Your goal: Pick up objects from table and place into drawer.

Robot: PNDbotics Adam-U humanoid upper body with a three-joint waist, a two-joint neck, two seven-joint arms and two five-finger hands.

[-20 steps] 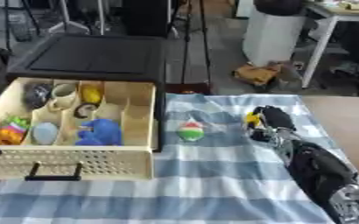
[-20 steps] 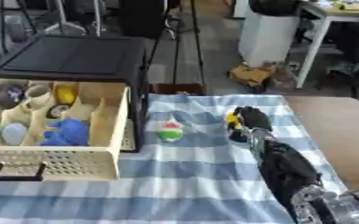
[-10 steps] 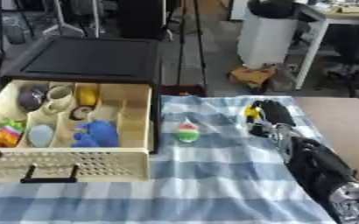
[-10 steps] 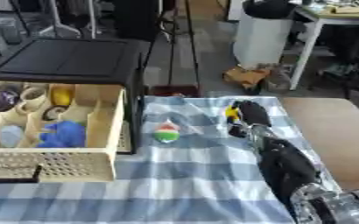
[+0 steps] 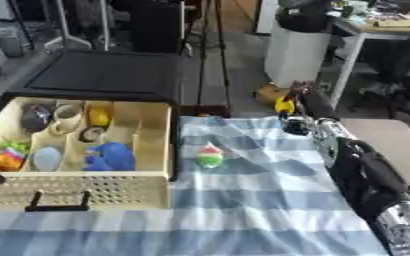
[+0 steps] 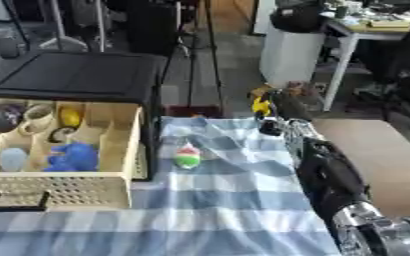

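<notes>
Beige and perforated at its front, the drawer (image 5: 77,187) sits open at nine o'clock on the worktop (image 5: 243,220), which wears a blue-and-white checked cloth. Its compartments already hold a blue toy (image 5: 110,156), a yellow piece (image 5: 98,116), a pale cup (image 5: 67,115) and an orange and green item (image 5: 5,156) at the left edge. Just right of the drawer wall, near the centre, a small red, white and green ball (image 5: 208,155) lies untouched on the cloth.

At two o'clock the right hand (image 5: 298,112) has risen compared with a second ago. Its fingers (image 6: 283,107) are curled round a small yellow thing (image 5: 284,105), which now appears clear of the cloth. That suggests the pick is done and the carry toward the drawer comes next, a leftward sweep past the ball.

The right eye view shows more of the forearm and its silver joint at five o'clock. The left eye view alone takes in the drawer's left-hand compartments. The left hand shows only a dark fingertip, at the left edge of the left eye view.
</notes>
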